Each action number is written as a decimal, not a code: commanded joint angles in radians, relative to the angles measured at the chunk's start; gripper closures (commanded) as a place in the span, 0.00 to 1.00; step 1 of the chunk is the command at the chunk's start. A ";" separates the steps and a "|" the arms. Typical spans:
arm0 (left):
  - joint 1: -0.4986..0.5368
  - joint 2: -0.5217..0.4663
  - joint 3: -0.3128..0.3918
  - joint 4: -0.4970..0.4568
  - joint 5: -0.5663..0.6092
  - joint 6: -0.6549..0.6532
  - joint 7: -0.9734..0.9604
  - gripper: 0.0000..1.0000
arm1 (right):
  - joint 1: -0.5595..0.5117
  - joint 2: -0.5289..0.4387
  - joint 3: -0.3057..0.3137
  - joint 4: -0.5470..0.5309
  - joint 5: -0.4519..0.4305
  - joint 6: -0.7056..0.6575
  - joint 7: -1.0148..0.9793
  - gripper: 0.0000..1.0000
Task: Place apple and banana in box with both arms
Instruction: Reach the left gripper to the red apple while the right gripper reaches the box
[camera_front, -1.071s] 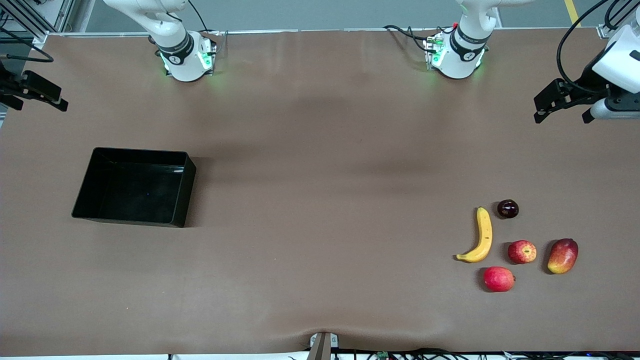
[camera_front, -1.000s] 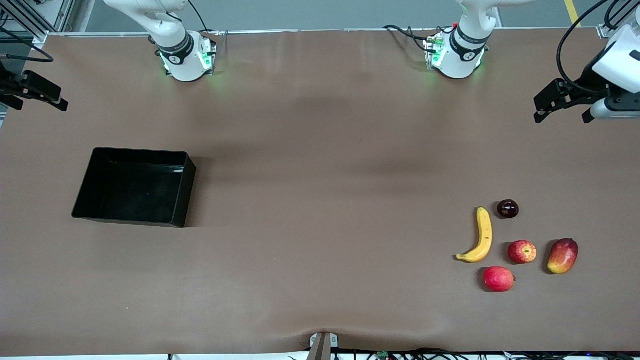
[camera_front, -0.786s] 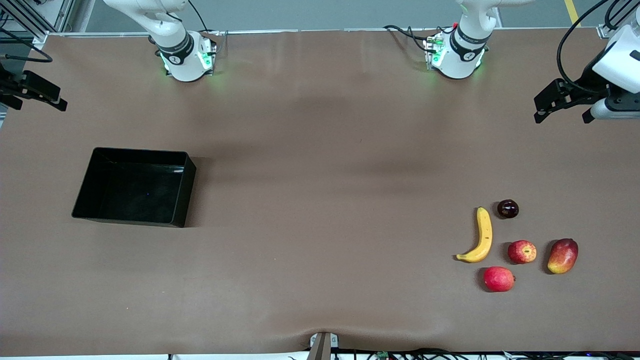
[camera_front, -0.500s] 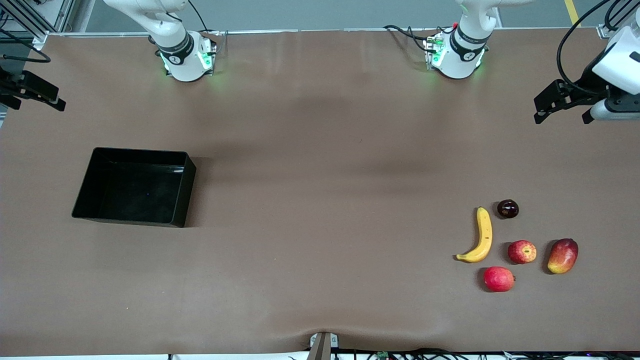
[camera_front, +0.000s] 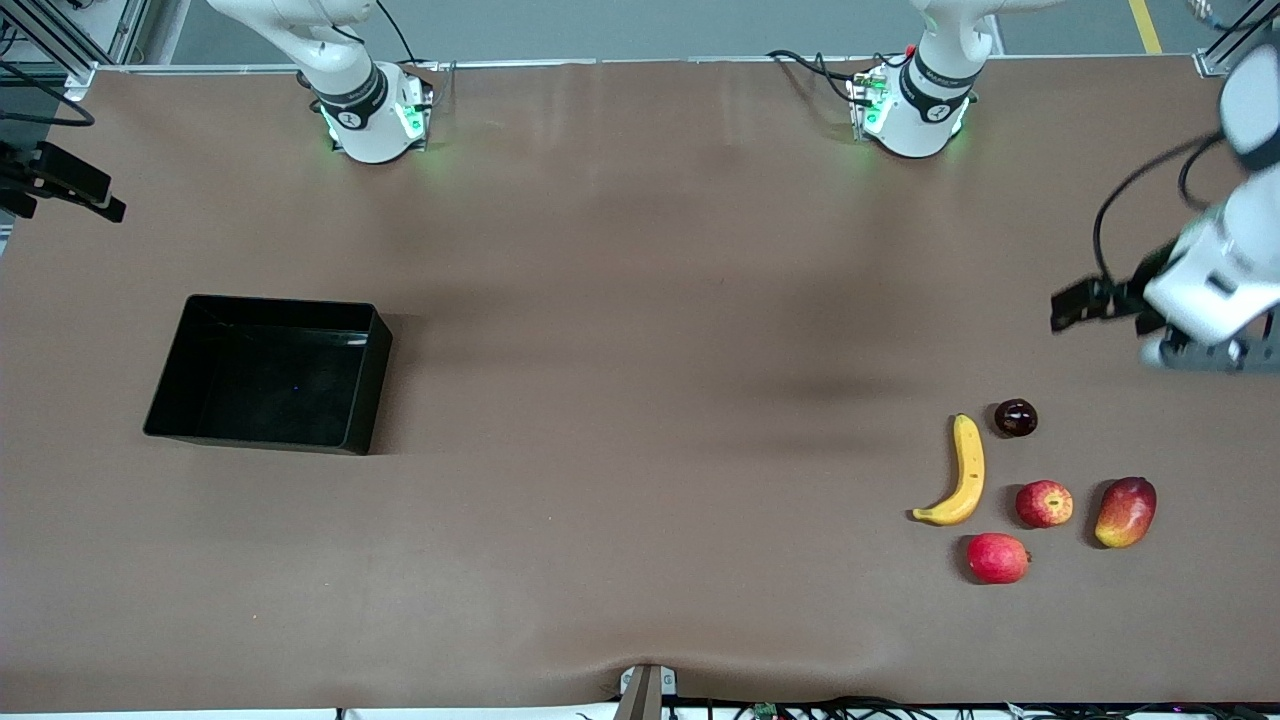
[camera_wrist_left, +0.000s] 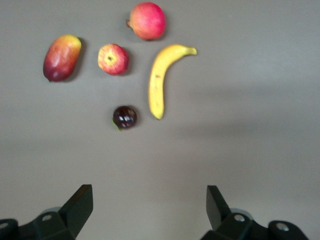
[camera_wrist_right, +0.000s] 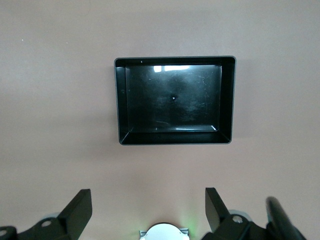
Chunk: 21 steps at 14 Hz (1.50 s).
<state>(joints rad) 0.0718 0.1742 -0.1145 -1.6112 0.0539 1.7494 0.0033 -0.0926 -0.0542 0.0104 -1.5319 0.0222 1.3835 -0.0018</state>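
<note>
The apple (camera_front: 1044, 503), red with yellow streaks, lies among other fruit toward the left arm's end of the table. The yellow banana (camera_front: 962, 472) lies beside it. Both show in the left wrist view, the apple (camera_wrist_left: 113, 59) and the banana (camera_wrist_left: 162, 77). The black box (camera_front: 270, 375) stands empty toward the right arm's end and shows in the right wrist view (camera_wrist_right: 227, 100). My left gripper (camera_front: 1075, 305) is open and empty, in the air over bare table close to the fruit. My right gripper (camera_front: 70, 188) is open and empty high above the table, close to the box.
A smooth pinkish-red fruit (camera_front: 997, 558), a red-and-yellow mango (camera_front: 1125, 511) and a small dark plum (camera_front: 1015, 417) lie around the apple. The plum (camera_wrist_left: 124, 117) is the fruit closest to my left gripper (camera_wrist_left: 149, 210). The arm bases (camera_front: 375, 115) stand along the table edge farthest from the front camera.
My left hand has swung from the table's edge toward the fruit cluster and turned. My right gripper has drifted slightly outward. The fruit and the box have not moved.
</note>
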 joint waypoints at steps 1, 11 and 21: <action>0.041 0.112 -0.008 0.031 0.046 0.111 0.018 0.00 | -0.027 0.056 0.006 0.025 0.009 -0.003 -0.003 0.00; 0.138 0.494 -0.008 0.050 0.153 0.674 0.044 0.00 | -0.191 0.174 0.006 0.012 0.127 0.002 -0.021 0.00; 0.137 0.594 -0.011 0.070 0.103 0.700 0.047 0.00 | -0.302 0.559 0.006 -0.045 -0.109 0.386 -0.280 0.00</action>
<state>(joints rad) 0.2060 0.7458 -0.1219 -1.5661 0.1722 2.4518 0.0407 -0.3714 0.4913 0.0004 -1.5970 0.0373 1.7229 -0.2599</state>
